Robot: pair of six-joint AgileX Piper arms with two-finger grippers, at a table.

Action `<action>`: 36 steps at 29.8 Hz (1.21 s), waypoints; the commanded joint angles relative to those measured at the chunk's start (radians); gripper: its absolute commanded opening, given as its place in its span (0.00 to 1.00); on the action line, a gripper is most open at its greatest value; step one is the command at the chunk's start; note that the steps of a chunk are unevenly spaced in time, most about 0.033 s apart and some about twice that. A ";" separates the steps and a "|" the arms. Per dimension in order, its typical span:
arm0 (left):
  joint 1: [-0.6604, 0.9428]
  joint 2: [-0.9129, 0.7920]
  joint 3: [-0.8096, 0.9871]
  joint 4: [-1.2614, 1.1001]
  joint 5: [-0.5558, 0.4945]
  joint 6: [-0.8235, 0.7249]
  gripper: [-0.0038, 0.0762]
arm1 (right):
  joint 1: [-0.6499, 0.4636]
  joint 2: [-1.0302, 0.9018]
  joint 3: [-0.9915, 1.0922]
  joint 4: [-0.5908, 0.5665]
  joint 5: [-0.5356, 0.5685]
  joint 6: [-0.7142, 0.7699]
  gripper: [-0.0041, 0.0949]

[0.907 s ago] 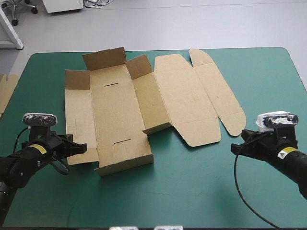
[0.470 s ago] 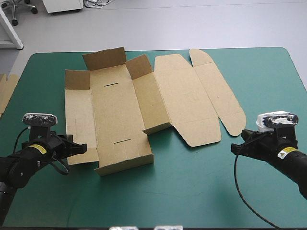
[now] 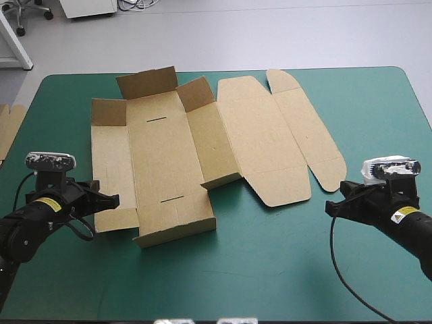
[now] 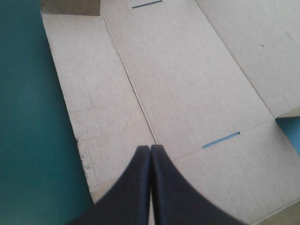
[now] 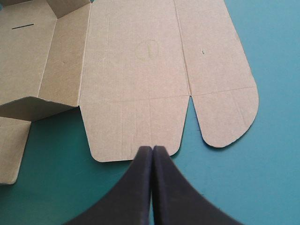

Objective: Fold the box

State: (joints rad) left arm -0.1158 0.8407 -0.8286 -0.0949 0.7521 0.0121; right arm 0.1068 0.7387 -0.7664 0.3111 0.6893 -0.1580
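Note:
The brown box (image 3: pixel 169 155) lies as an opened sheet in the middle of the teal-green table. Its short flaps are raised along the far side, a low wall stands at the near side, and the lid panel (image 3: pixel 260 138) lies flat to the right. My left gripper (image 3: pixel 113 200) is shut, raised above the box's near left corner. In the left wrist view its tips (image 4: pixel 150 148) sit over the board (image 4: pixel 187 84) near a slot (image 4: pixel 220 140). My right gripper (image 3: pixel 331 208) is shut and apart from the box. Its tips (image 5: pixel 153 148) point at the lid's rounded near flap (image 5: pixel 136 131).
More brown board (image 3: pixel 8 125) shows at the table's left edge. Bare teal-green cover (image 3: pixel 256 270) stretches along the near side between the two arms and to the right of the lid's rounded flaps (image 3: pixel 327 172).
My left arm has risen slightly, its tips still over the box's left panel. The right arm and the box have not moved.

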 commanded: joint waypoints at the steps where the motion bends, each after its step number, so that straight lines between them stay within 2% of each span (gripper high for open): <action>1: -0.001 0.039 -0.078 -0.007 -0.052 -0.012 0.04 | 0.005 0.000 -0.035 0.012 -0.067 -0.008 0.02; 6: 0.079 0.148 -0.166 -0.156 -0.040 0.058 0.06 | 0.005 0.000 -0.035 -0.027 -0.067 -0.007 0.02; 14: 0.428 0.312 -0.270 -0.729 0.118 0.469 0.06 | 0.005 0.000 -0.035 -0.036 -0.083 0.000 0.02; 17: 0.492 0.385 -0.276 -0.729 0.193 0.482 0.06 | 0.005 0.000 -0.035 -0.045 -0.083 0.000 0.02; 26: 0.590 0.509 -0.276 -0.821 0.245 0.570 0.06 | 0.005 0.019 -0.035 -0.046 -0.063 0.000 0.02; 30: 0.664 0.572 -0.276 -0.913 0.308 0.624 0.06 | 0.005 0.019 -0.035 -0.046 -0.058 0.000 0.02; 34: 0.672 0.652 -0.276 -0.912 0.397 0.667 0.06 | 0.005 0.019 -0.035 -0.046 -0.056 0.000 0.02; 36: 0.672 0.682 -0.272 -0.894 0.401 0.671 0.06 | 0.005 0.019 -0.035 -0.046 -0.056 0.000 0.02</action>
State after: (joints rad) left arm 0.5533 1.5212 -1.0737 -0.9411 1.1187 0.6686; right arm 0.1068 0.7575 -0.7664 0.2582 0.6898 -0.1559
